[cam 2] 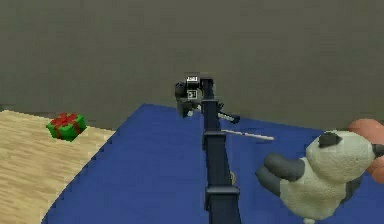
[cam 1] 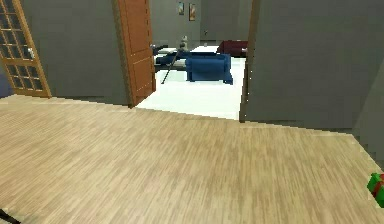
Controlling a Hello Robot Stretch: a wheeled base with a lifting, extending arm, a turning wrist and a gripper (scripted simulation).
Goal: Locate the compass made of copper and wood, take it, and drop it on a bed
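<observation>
Spanning blue bed point(cam 2: 140, 170): arm point(cam 2: 214, 160), hand point(cam 2: 186, 107).

Wood floor point(cam 1: 150, 160), open wooden door point(cam 1: 135, 45), blue armchair point(cam 1: 208, 68) through the doorway, paned door point(cam 1: 20, 55) at left, green box point(cam 1: 376, 184) at right edge

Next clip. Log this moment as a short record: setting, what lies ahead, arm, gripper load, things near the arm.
setting: wooden floor, grey walls
ahead: doorway with an open wooden door; beyond it a blue armchair
arm: dark bar reaching out above a blue surface, probably a bed
gripper: gripper near the blue surface's far edge
load: cannot tell whether it holds anything
on the blue surface: stuffed toy; thin pale rod
on the floor: green and red gift box
</observation>
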